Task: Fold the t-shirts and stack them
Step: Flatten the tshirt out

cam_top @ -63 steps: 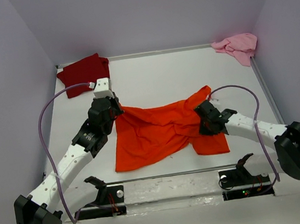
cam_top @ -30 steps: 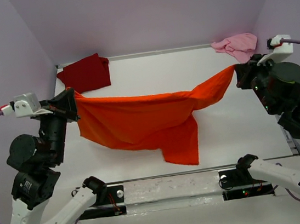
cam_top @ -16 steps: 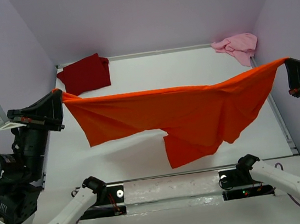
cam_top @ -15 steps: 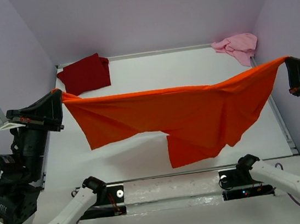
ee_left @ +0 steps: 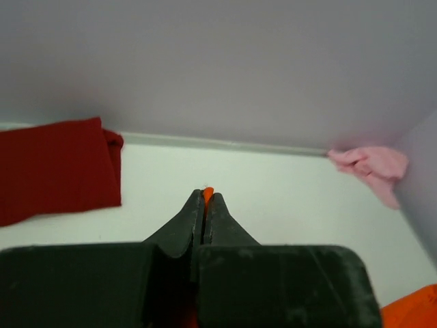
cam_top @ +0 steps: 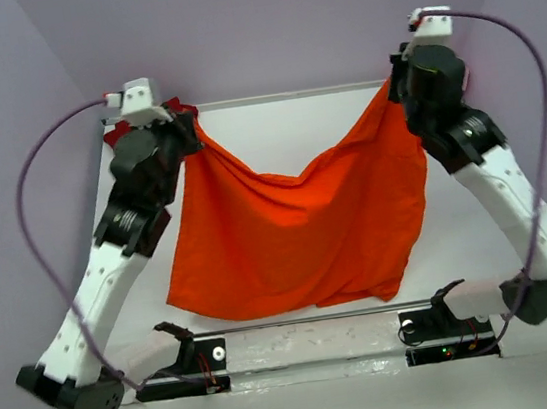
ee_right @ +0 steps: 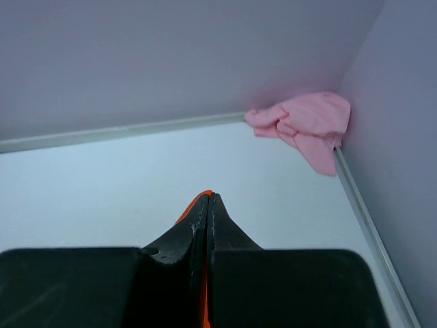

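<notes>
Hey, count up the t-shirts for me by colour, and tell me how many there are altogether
orange t-shirt: 1
dark red t-shirt: 1
pale pink t-shirt: 1
Total: 3
</notes>
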Tool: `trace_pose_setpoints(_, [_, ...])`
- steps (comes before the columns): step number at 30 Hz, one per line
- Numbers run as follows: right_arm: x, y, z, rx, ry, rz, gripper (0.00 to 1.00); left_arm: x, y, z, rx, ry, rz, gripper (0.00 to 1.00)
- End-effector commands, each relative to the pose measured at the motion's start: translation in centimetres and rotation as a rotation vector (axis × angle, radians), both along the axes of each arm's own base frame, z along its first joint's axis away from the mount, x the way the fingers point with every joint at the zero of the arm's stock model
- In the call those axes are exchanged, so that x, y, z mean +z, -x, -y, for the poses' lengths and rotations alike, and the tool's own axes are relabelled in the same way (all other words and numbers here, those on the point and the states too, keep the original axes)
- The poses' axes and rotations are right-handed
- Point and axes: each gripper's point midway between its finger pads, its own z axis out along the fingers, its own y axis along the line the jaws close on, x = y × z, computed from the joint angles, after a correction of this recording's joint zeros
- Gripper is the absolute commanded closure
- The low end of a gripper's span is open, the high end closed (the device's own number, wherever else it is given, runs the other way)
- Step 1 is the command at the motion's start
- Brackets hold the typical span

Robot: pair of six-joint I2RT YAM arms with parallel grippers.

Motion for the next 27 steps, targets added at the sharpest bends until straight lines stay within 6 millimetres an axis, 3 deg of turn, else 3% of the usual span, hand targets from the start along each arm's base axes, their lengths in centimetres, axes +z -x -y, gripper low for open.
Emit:
trace_pose_setpoints(1, [-4.4,-6.6,0.5,-0.065,-0.079,-0.048,1.0,-3.2,-6.4,-0.3,0.077,-0.063,-0.011,1.0])
trace_pose_setpoints(3, [-5.6,-8.8,1.4,-0.09,-0.087,-0.076,1.0,-4.9,-9.0,-0.6,0.104,-0.082,-0.039,1.0])
trace_pose_setpoints(4, [-7.4,-10.4,1.3,-0.101,-0.068,-0.119,1.0,-4.8,-9.7,-1.2,0.127,-0.087,-0.041,1.0])
trace_pose_setpoints(5, [-7.6,-11.0,1.2,-0.104,-0.058,-0.127,1.0,-4.9,-10.2,-1.3,0.145,-0.092,-0.041,1.0])
trace_pose_setpoints(6, [-6.2,-11.4,1.3,-0.114,-0.06,-0.104,1.0,-4.9,-10.6,-1.7,0.169,-0.09,-0.04,1.0])
trace_pose_setpoints(8, [-5.8,-11.8,1.0,-0.101,-0.05,-0.109,1.0,-3.9,-11.1,-1.6,0.172,-0.089,-0.019,1.0])
trace_pose_setpoints(11, [-3.0,-10.6,0.4,-0.034,-0.073,-0.057,1.0,-0.7,-9.5,-2.0,0.16,-0.081,0.044,1.0])
trace_pose_setpoints(13, [-0.1,-8.1,0.6,0.006,-0.087,0.008,1.0,2.0,-6.9,-2.8,0.154,-0.058,0.103,1.0])
trace_pose_setpoints(14, [-0.2,-7.2,0.4,0.034,-0.09,0.01,1.0,2.8,-5.7,-3.0,0.154,-0.057,0.126,1.0])
trace_pose_setpoints(15, [2.1,-4.7,0.9,0.055,-0.11,0.07,1.0,3.6,-4.4,-2.9,0.14,-0.048,0.144,1.0])
trace_pose_setpoints(16, [1.5,-3.6,0.9,0.066,-0.118,0.061,1.0,4.6,-2.0,-3.7,0.138,-0.039,0.167,1.0])
trace_pose_setpoints(18, [2.3,-0.8,1.3,0.1,-0.135,0.09,1.0,5.3,0.8,-3.7,0.109,-0.027,0.19,1.0])
trace_pose_setpoints(19, [4.3,2.8,2.0,0.124,-0.162,0.156,1.0,5.6,3.0,-4.4,0.098,-0.016,0.2,1.0])
trace_pose_setpoints(20, [3.3,4.0,2.1,0.135,-0.162,0.145,1.0,5.2,4.2,-4.2,0.067,0.001,0.186,1.0])
trace_pose_setpoints(21, [3.5,5.6,2.6,0.138,-0.169,0.154,1.0,6.1,6.6,-4.9,0.045,0.03,0.219,1.0])
trace_pose_setpoints(22, [3.9,9.0,3.5,0.145,-0.191,0.176,1.0,4.7,7.3,-4.5,0.016,0.036,0.189,1.0])
trace_pose_setpoints(24, [3.0,12.4,3.7,0.185,-0.22,0.183,1.0,3.7,10.1,-5.6,-0.001,0.093,0.178,1.0])
trace_pose_setpoints(25, [3.7,15.9,4.5,0.208,-0.241,0.245,1.0,3.4,10.9,-5.9,-0.003,0.114,0.176,1.0])
trace_pose_setpoints(27, [3.0,18.3,5.2,0.205,-0.249,0.229,1.0,2.9,12.9,-6.9,-0.011,0.149,0.18,1.0])
